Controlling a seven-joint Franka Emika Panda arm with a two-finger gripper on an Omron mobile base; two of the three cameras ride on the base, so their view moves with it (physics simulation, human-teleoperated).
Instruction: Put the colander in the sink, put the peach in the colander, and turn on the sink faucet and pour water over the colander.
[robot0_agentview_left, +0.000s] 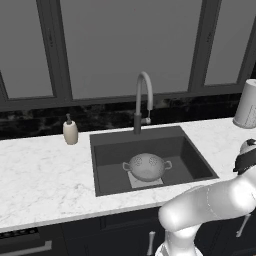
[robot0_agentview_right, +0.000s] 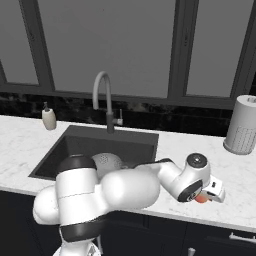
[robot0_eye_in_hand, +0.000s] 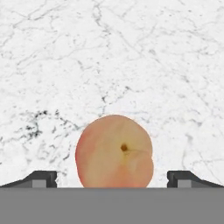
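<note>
colander (robot0_agentview_left: 146, 167) in sink (robot0_agentview_left: 200, 160), peach (robot0_eye_in_hand: 114, 152) on counter (robot0_agentview_left: 45, 170) between spread fingers (robot0_eye_in_hand: 41, 178)

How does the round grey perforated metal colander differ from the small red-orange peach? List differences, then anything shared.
The colander is grey and full of holes; the peach is red-orange and smooth. The colander sits in the dark sink; the peach lies on the white marble counter. The colander looks much bigger. Both are rounded.

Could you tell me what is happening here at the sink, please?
The colander already sits in the sink, with the faucet dry. The arm has reached over the marble counter to the sink's right, where its pincer stands open with a finger on each side of the peach, not yet closed on it.
</note>
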